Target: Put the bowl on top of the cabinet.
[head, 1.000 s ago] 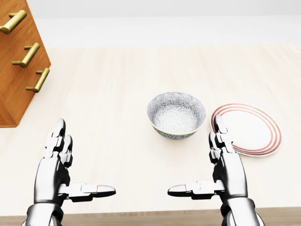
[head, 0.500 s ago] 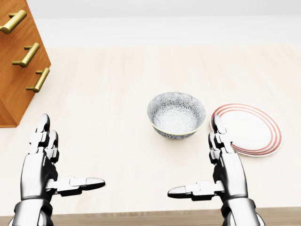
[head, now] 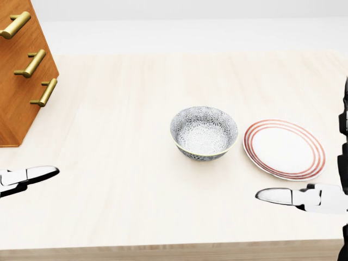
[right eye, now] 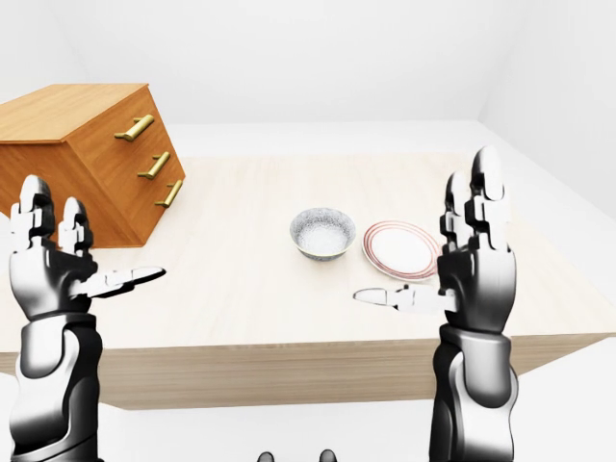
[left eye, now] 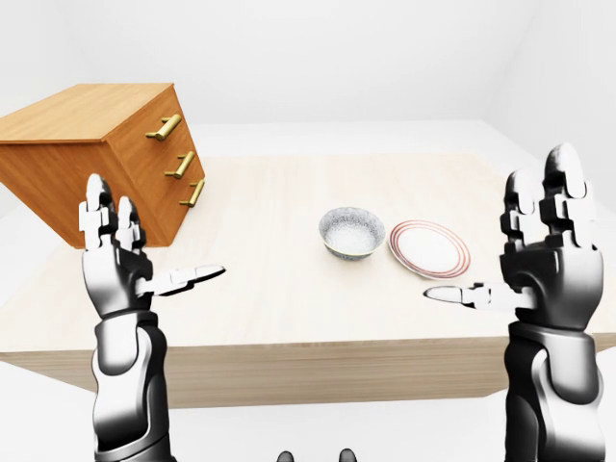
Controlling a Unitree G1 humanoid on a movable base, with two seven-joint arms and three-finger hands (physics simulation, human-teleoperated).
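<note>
The bowl (head: 204, 132) sits on the surface (head: 136, 206), plate (head: 284, 149) at its three o'clock; the right robot hand (left eye: 544, 274) — fingers spread wide, empty — is nearer, bowl at its ten o'clock; the left robot hand (left eye: 115, 269) is equally wide, farther off.

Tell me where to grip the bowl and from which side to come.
Pinch the rim of the bowl on its left in the head view, probably with the left robot hand. It stands upright, mouth up, so the thin rim takes a finger inside and one outside. The plate lies close on its right; its left side stands free.
</note>
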